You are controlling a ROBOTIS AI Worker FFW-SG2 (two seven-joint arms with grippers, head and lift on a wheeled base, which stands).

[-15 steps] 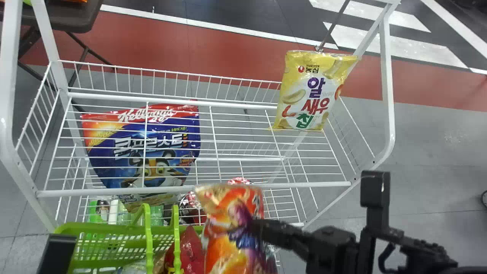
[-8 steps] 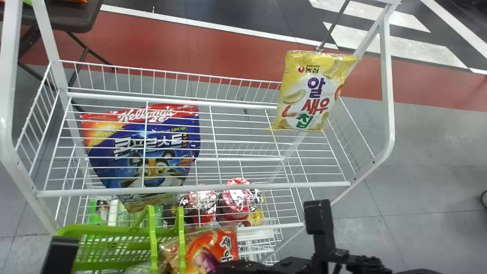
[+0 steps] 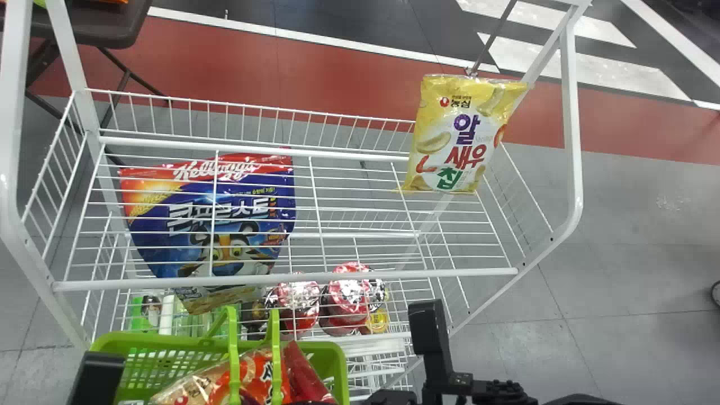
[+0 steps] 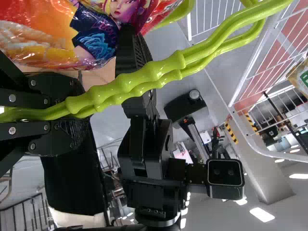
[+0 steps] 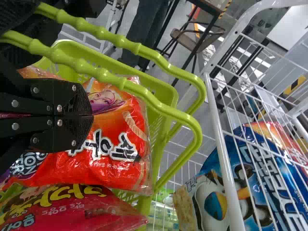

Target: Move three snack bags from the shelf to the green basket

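Our orange snack bag (image 3: 256,368) lies low, left of centre in the head view, at the mouth of the green basket (image 3: 163,340); the right gripper (image 5: 92,115) pinches it, fingers nearly together. Light, slippery, crushable, we'd guess: best gripped by loose film. The left gripper (image 4: 79,109) clasps the handles (image 4: 144,81).

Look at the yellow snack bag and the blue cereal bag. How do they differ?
Colour: the yellow snack bag has a white centre; the blue cereal bag has a red top.
Picture: the yellow one shows chips, the blue one a cartoon animal.
Width: the yellow one looks narrower than the blue one.
Both are printed bags.
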